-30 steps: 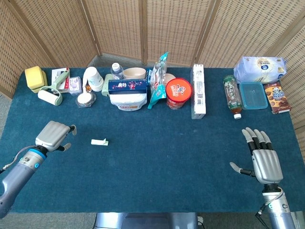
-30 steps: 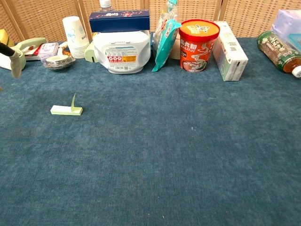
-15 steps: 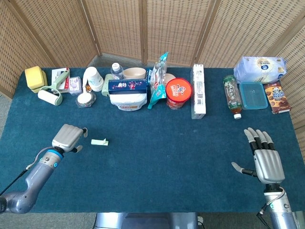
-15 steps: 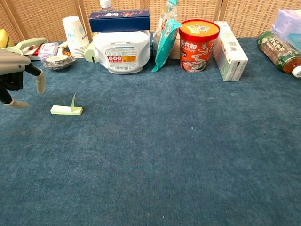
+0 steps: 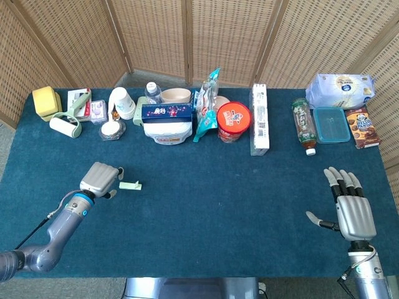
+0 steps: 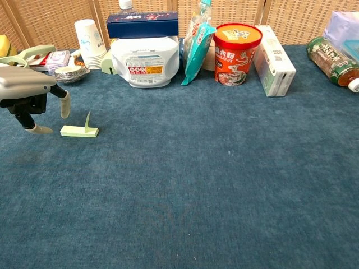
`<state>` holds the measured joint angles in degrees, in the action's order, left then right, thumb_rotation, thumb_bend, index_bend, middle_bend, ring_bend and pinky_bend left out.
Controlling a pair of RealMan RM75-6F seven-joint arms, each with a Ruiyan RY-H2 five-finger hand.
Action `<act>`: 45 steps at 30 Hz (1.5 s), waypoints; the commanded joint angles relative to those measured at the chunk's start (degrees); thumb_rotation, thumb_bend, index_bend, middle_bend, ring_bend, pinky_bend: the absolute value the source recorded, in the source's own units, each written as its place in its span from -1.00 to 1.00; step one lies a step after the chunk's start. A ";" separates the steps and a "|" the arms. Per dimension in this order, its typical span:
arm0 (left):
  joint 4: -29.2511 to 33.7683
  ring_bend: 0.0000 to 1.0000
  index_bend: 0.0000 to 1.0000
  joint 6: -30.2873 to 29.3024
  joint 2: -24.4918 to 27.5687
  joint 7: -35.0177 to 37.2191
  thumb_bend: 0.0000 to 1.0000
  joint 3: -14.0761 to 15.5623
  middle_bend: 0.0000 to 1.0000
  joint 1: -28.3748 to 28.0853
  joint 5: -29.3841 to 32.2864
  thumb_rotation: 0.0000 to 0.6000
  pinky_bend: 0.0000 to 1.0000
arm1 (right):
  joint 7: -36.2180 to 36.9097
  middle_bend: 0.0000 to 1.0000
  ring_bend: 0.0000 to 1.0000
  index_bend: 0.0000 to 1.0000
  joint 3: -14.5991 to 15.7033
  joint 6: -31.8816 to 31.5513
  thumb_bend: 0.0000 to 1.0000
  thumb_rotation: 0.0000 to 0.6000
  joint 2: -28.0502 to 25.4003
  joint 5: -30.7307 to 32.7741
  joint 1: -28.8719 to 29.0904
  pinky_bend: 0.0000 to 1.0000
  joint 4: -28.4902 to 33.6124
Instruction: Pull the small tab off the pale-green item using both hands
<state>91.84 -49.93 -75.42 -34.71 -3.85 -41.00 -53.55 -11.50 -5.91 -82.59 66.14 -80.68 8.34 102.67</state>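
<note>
The pale-green item [image 5: 129,185] [image 6: 79,131] is a small flat bar lying on the blue tablecloth at the left. A thin tab [image 6: 87,120] stands up from its right end. My left hand [image 5: 101,179] [image 6: 31,92] hovers just left of the bar, palm down, fingers curled downward and apart, holding nothing. One fingertip [image 6: 65,109] hangs close to the bar's left end without touching it. My right hand [image 5: 352,210] is far off at the table's right front, fingers spread and empty; the chest view does not show it.
A row of goods lines the back: yellow sponge [image 5: 45,100], lint roller [image 5: 66,124], paper cups [image 5: 122,101], white tub [image 6: 145,60], teal bag [image 6: 197,42], red noodle cup [image 6: 237,52], white carton [image 6: 273,59], bottle [image 5: 303,123], blue-lidded box [image 5: 331,123].
My left hand has moved right and down, from the table's left edge up to the pale-green bar. My right hand has slid slightly to the right.
</note>
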 commanded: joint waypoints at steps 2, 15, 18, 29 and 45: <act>-0.72 1.00 -0.20 0.15 -0.75 -0.23 -0.50 0.25 1.00 -0.63 0.88 1.00 1.00 | 0.16 -0.90 -1.00 -1.00 0.01 -0.27 -0.67 0.43 -0.05 -0.06 -0.19 -1.00 0.04; -2.10 1.00 -0.20 -0.31 -2.97 -1.77 -0.50 1.10 1.00 -2.57 3.67 1.00 1.00 | 1.45 -0.89 -1.00 -1.00 0.02 -1.57 -0.67 0.43 -0.46 -0.36 -1.20 -1.00 -0.10; -1.96 1.00 -0.20 -0.50 -3.04 -2.00 -0.50 1.32 1.00 -2.79 4.04 1.00 1.00 | 1.66 -0.89 -1.00 -1.00 -0.01 -1.63 -0.67 0.43 -0.42 -0.36 -1.27 -1.00 -0.28; -1.56 1.00 -0.19 -1.24 -3.44 -3.36 -0.50 2.07 1.00 -3.75 5.97 1.00 1.00 | 2.73 -0.88 -1.00 -1.00 -0.02 -1.70 -0.67 0.43 -0.18 -0.51 -1.51 -1.00 -1.10; -2.62 1.00 -0.16 -1.68 -4.96 -4.51 -0.48 2.37 1.00 -5.20 7.95 1.00 1.00 | 3.85 -0.87 -1.00 -1.00 -0.21 -2.70 -0.67 0.43 -0.23 -0.69 -2.24 -1.00 -1.76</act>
<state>89.23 -51.62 -80.36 -39.20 -1.47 -46.18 -45.63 -7.66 -6.12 -85.28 65.91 -81.37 6.11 100.92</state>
